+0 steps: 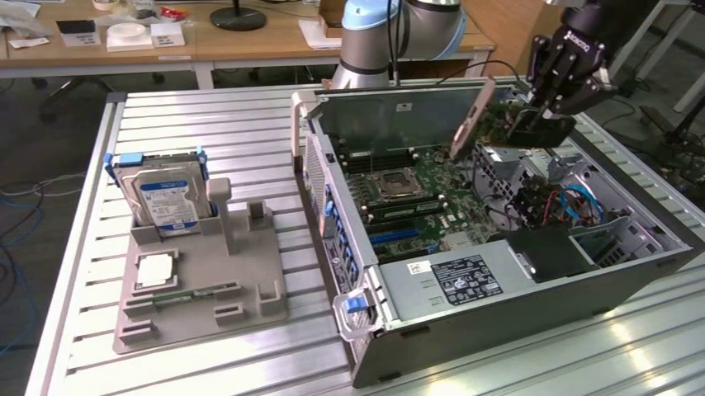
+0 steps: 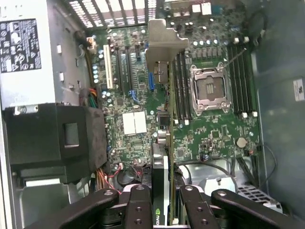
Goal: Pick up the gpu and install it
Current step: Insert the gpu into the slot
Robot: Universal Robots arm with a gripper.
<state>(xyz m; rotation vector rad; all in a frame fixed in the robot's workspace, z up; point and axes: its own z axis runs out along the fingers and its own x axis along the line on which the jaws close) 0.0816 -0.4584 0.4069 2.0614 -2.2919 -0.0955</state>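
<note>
The gripper point(image 1: 537, 122) was clenched on the gpu point(image 1: 501, 125), holding it edge-down in the air over the open case point(image 1: 319, 157). In the exterior view the card hung at about two o'clock from the CPU socket point(image 1: 394, 183), with its silver bracket point(image 1: 471, 120) at its nine-o'clock end. In the wrist view the gpu point(image 2: 161, 162) ran edge-on above the motherboard point(image 2: 133, 95), between the fingers point(image 2: 138, 207). At nine o'clock from the case, well apart, a hard drive point(image 1: 165, 198) stood in a gray tray point(image 1: 198, 289).
</note>
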